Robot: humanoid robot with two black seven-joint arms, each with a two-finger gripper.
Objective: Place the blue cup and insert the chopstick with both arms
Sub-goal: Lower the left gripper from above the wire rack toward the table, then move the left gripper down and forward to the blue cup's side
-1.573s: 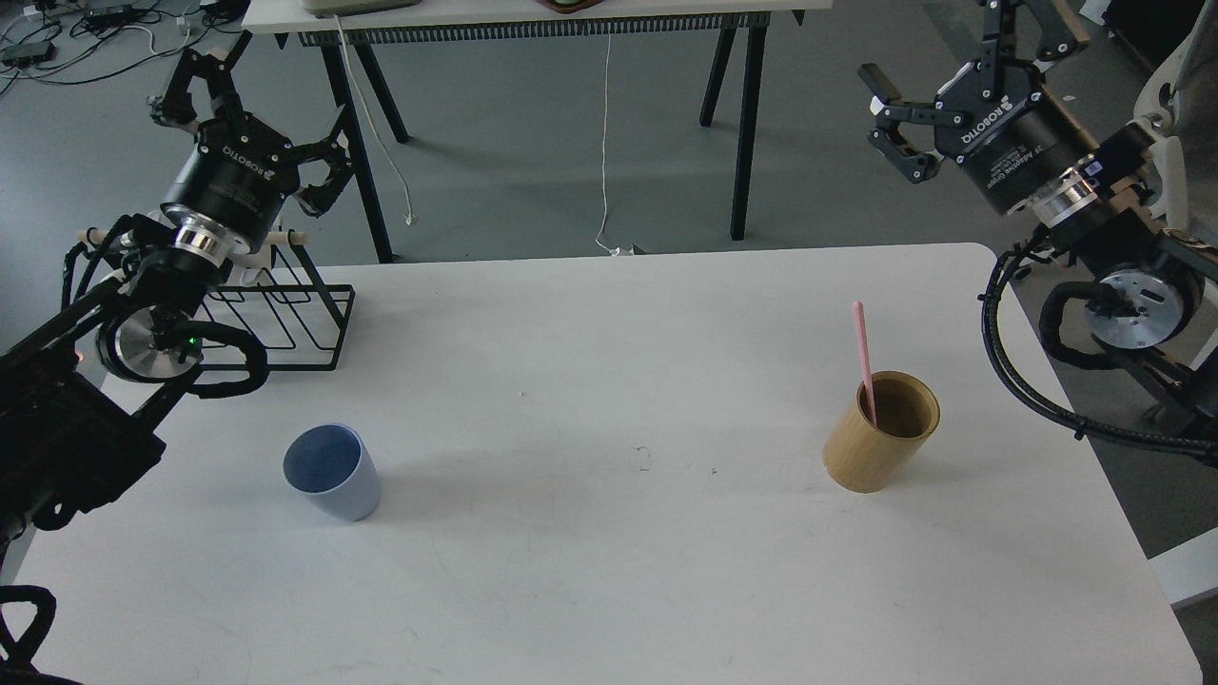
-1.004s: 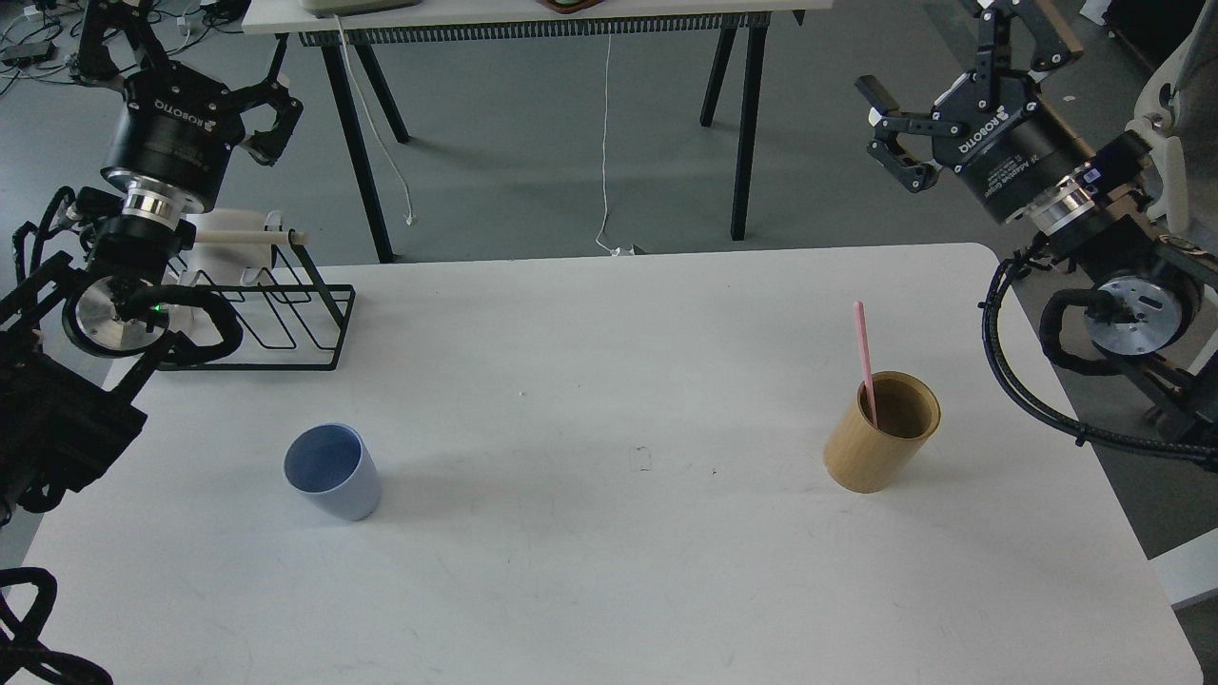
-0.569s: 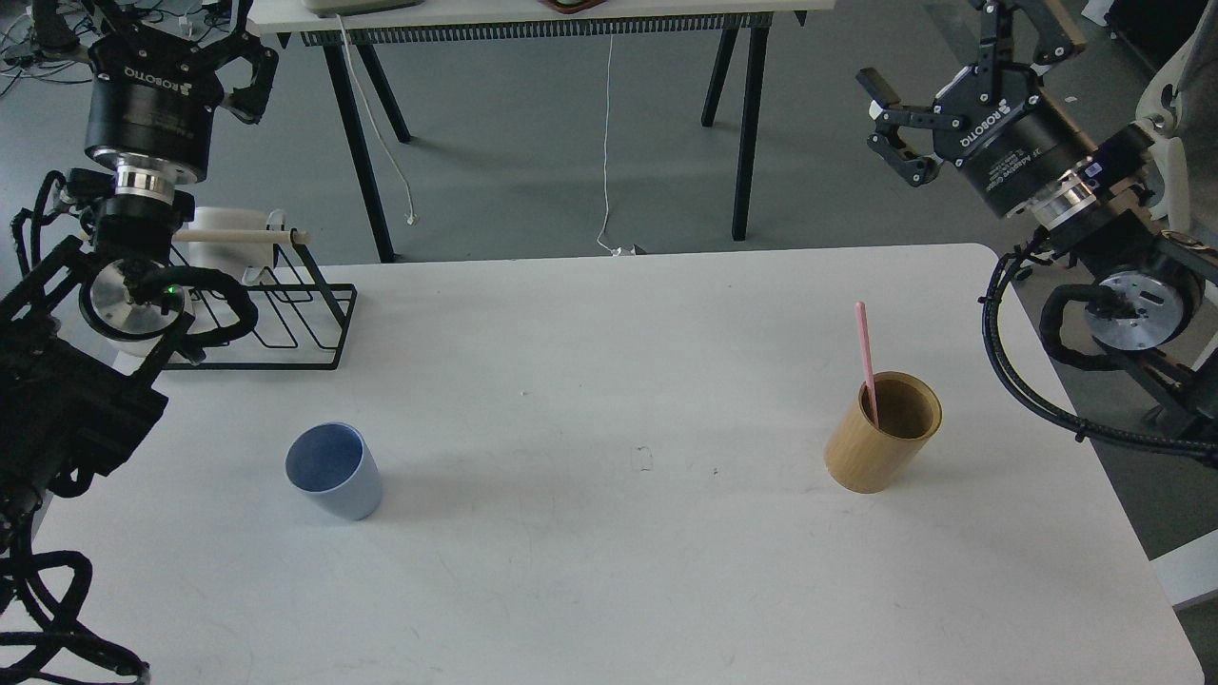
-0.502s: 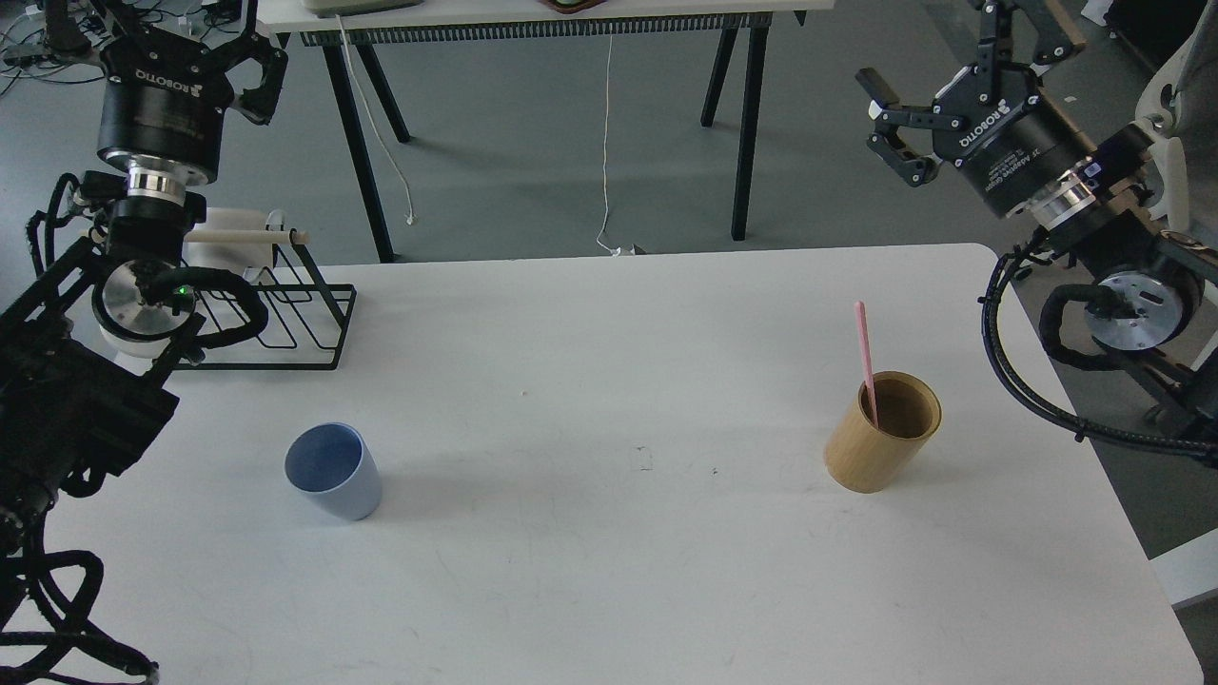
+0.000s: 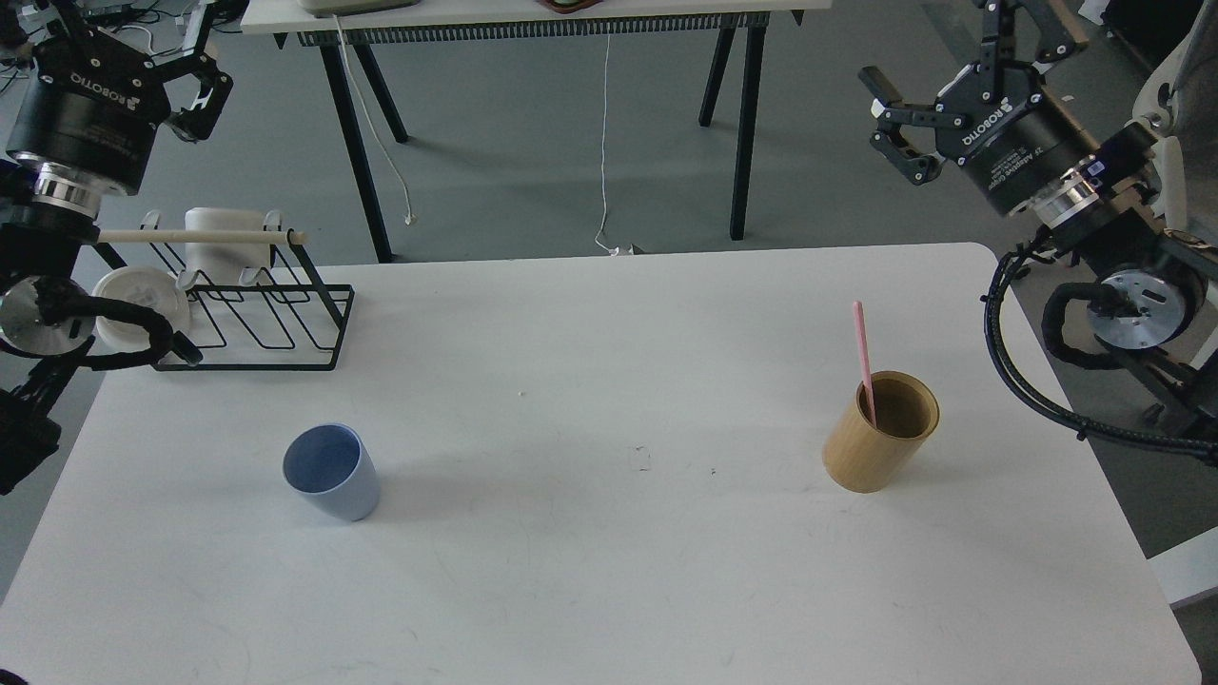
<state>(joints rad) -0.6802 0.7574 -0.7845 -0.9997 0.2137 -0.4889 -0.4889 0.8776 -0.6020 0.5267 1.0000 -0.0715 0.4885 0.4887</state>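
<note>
The blue cup (image 5: pixel 331 473) stands upright on the front left of the white table (image 5: pixel 609 571), with nothing in it. One pink chopstick (image 5: pixel 861 352) leans inside the tan wooden holder (image 5: pixel 881 433) on the right side of the table. My left gripper (image 5: pixel 109 43) is open and empty, high at the far left, above and behind the wire rack, far from the cup. My right gripper (image 5: pixel 942 62) is open and empty, high at the back right, well above and behind the holder.
A black wire rack (image 5: pixel 285 328) with a wooden rod (image 5: pixel 200 236) stands at the table's back left, holding a white mug (image 5: pixel 224 249) and a white dish (image 5: pixel 143 297). Another table's black legs (image 5: pixel 747 124) stand behind. Black cables (image 5: pixel 1009 352) hang by the right arm.
</note>
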